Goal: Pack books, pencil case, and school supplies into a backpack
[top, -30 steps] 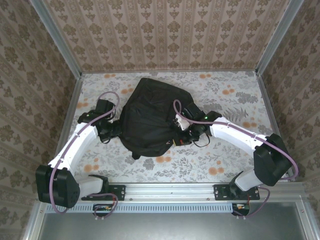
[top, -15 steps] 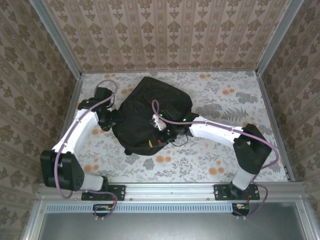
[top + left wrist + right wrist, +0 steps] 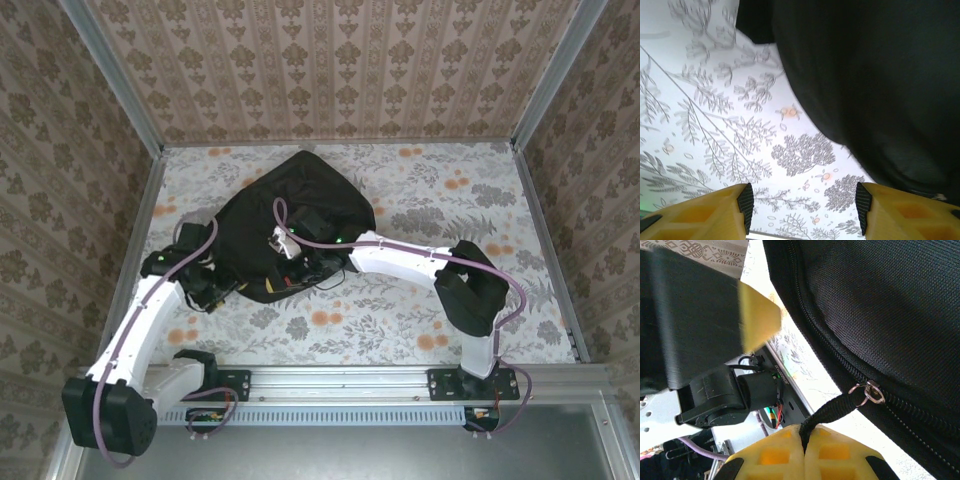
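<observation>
Floral tablecloth [image 3: 420, 315] (orange blossoms, grey leaves) between patterned wallpaper walls [image 3: 330, 70]

The left gripper [image 3: 803, 212] holds its yellow fingers [image 3: 700, 217] apart, with nothing between them. Beyond them lies the floral table cover [image 3: 715, 125]. The black backpack [image 3: 875, 85] occupies the upper right.

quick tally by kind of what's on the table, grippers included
backpack: 1
grippers: 2 (left gripper, right gripper)
zip pull: 1
total: 4
</observation>
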